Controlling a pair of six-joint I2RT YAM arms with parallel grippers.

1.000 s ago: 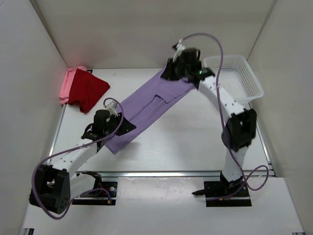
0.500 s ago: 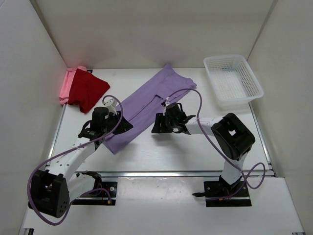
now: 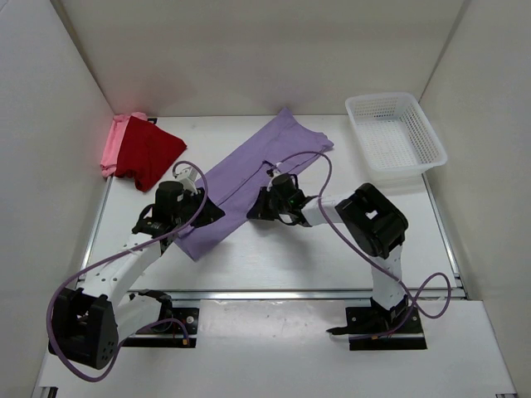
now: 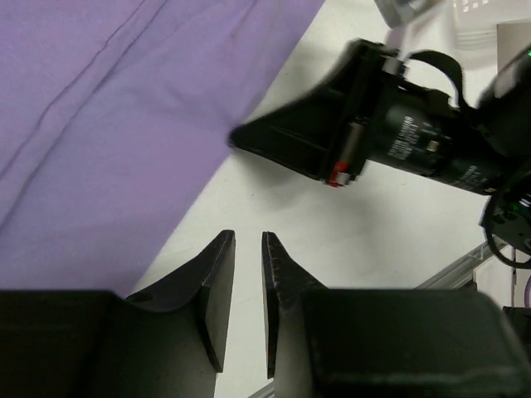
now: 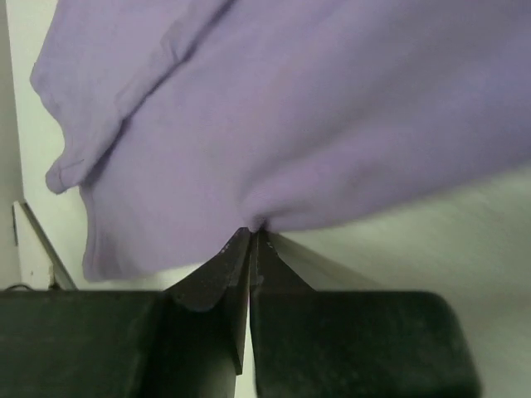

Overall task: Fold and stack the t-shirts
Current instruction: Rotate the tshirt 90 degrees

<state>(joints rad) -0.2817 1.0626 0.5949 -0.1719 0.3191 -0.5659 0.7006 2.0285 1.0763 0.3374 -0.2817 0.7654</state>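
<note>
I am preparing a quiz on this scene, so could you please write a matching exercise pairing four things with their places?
Things:
1. lavender shirt
2. dark red shirt
3. pink shirt
4. white basket

Places:
A. far right corner
B. far left, lying on another shirt
C. spread diagonally in the middle
D. far left, partly beneath another shirt

Pairs: 1-C; 2-B; 3-D; 4-A
</note>
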